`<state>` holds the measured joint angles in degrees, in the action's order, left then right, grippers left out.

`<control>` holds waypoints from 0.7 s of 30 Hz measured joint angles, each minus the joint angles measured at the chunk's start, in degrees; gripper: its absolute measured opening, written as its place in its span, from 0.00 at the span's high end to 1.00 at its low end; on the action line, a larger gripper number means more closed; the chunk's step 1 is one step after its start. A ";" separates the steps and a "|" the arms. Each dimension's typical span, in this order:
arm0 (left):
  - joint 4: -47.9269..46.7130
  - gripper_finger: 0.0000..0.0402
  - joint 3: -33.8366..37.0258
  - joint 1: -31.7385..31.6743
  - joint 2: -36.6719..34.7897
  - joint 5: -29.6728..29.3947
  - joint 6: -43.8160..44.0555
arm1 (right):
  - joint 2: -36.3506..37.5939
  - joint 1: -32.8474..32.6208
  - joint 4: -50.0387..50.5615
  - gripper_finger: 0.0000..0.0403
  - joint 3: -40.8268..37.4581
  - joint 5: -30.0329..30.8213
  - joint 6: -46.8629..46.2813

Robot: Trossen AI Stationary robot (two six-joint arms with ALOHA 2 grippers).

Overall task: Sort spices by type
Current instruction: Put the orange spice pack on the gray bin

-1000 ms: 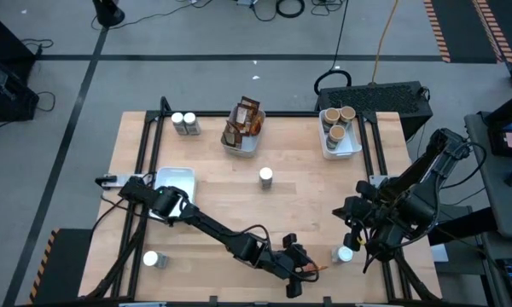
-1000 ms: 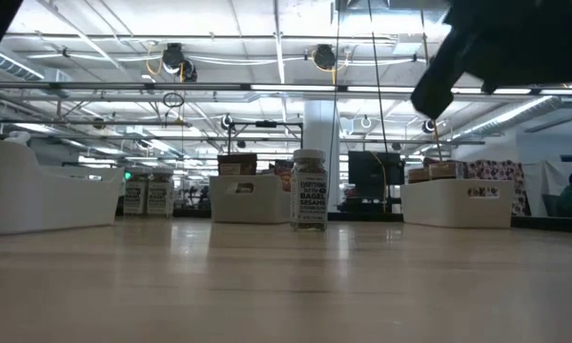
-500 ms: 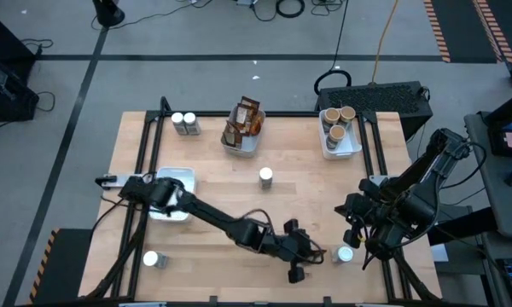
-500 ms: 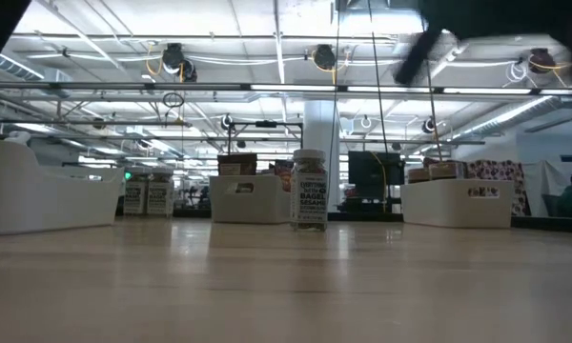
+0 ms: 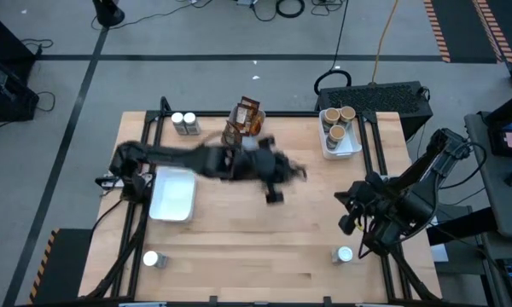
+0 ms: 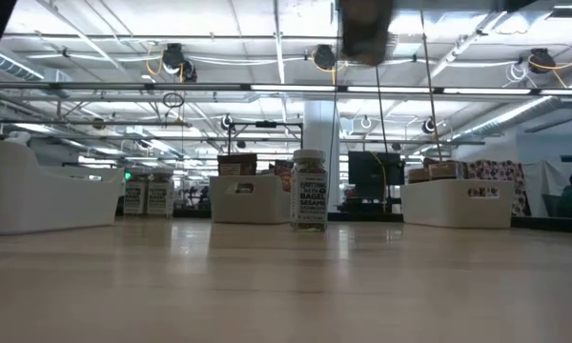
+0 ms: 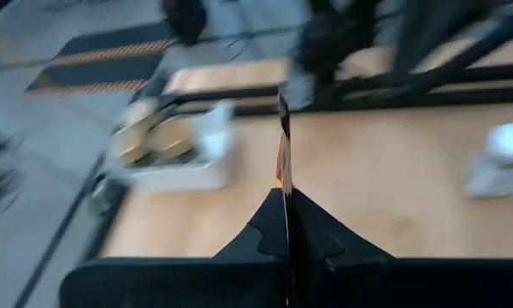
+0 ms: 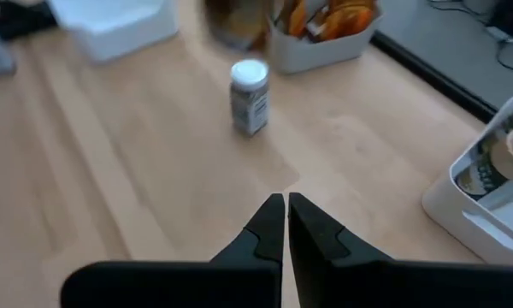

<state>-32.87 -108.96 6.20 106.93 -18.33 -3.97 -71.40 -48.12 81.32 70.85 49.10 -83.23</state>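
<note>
Wooden table (image 5: pixel 239 247), centre frame: left gripper (image 5: pixel 277 179) clamped on a thin packet (image 7: pixel 283 150) held edge-on, packet tray (image 5: pixel 241 147) just up-left. Right gripper (image 5: pixel 348 217) idle, jaws together, right side.

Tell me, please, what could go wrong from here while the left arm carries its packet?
The left pincer holds the packet by a thin edge only, so it might slip out in transit. That arm is close to the lone white-capped jar mid-table and could topple it. The packet tray looks crowded, so the packet may not seat.
</note>
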 joint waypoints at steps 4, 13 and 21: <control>-7.40 1.00 0.06 -7.12 -4.48 0.22 -4.35 | 0.02 2.61 0.16 1.00 -0.01 2.58 -3.70; -5.79 1.00 11.12 -27.05 -11.09 16.14 -7.04 | 0.04 12.03 -0.03 1.00 -0.01 4.70 -12.78; -1.07 1.00 17.86 -32.88 -12.05 16.83 0.71 | 0.02 18.04 -0.16 1.00 -0.02 4.85 -13.56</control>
<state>-33.95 -91.10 -26.68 94.87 -1.50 -3.26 -71.37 -30.09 81.17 70.83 53.95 -96.79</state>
